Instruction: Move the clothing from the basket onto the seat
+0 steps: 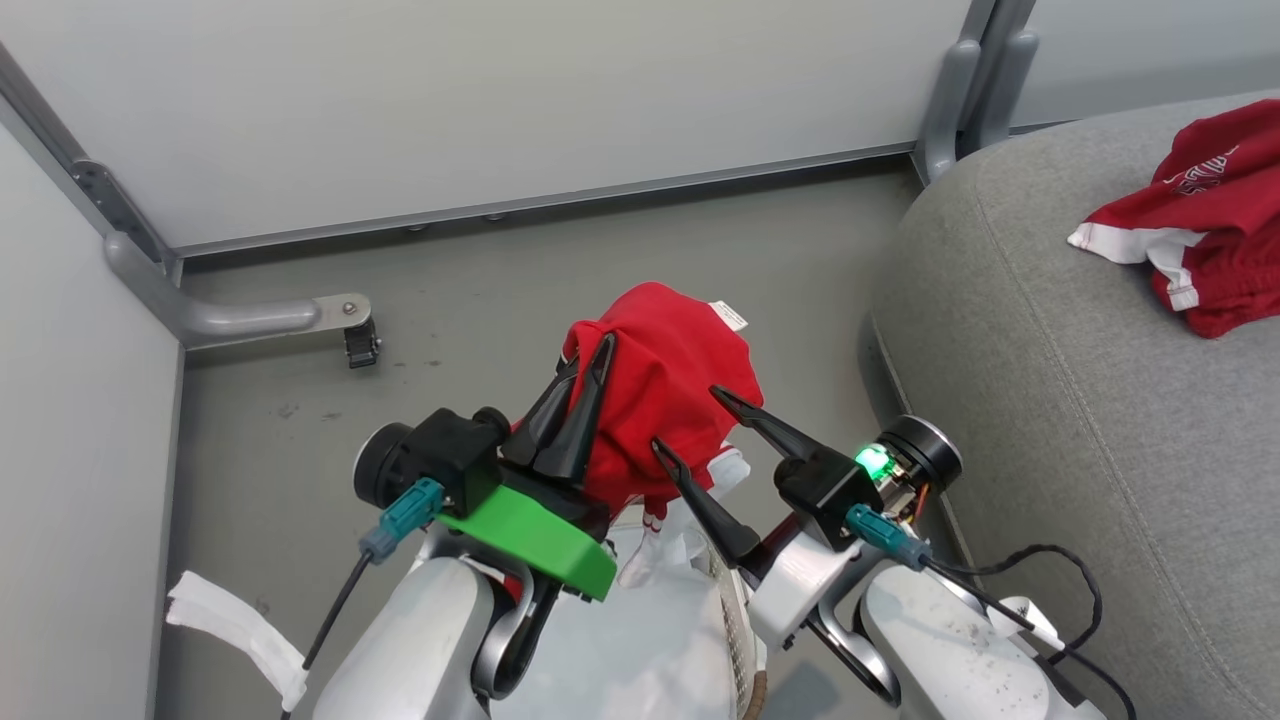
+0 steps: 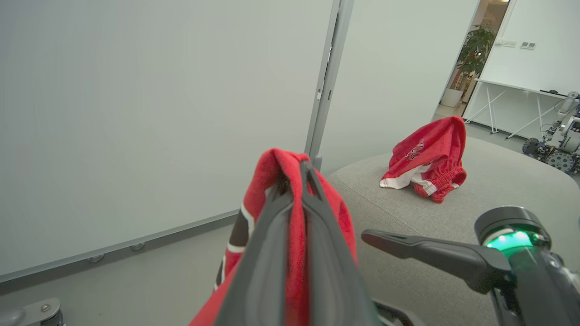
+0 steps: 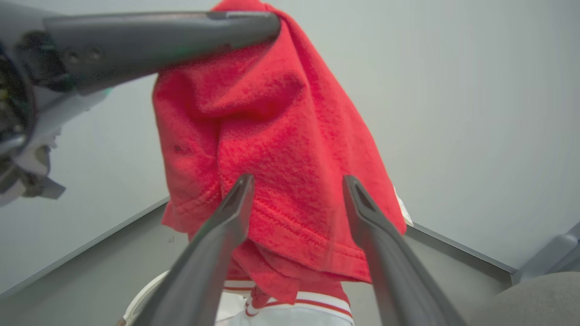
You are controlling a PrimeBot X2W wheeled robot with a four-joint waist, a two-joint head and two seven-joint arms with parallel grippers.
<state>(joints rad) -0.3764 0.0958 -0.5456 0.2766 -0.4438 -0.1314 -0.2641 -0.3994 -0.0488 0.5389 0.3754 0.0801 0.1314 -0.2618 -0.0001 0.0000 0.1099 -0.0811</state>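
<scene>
My left gripper (image 1: 603, 345) is shut on a red jersey (image 1: 680, 370), holding it up above the basket (image 1: 738, 640), whose perforated white wall shows between my forearms. The jersey hangs bunched from the closed fingers (image 2: 304, 172), its white trim hanging low. My right gripper (image 1: 686, 418) stands open just beside the hanging cloth, its fingertips against the red fabric (image 3: 281, 117) without pinching it. Another red jersey (image 1: 1200, 230) lies crumpled on the grey sofa seat (image 1: 1050, 400) to the right, also seen as a heap (image 2: 430, 158) in the left wrist view.
Pale partition walls close in the left and far sides, with a metal foot and caster (image 1: 355, 335) on the grey floor. A white cloth strip (image 1: 230, 620) lies at the lower left. A black cable (image 1: 1060, 570) loops by my right forearm.
</scene>
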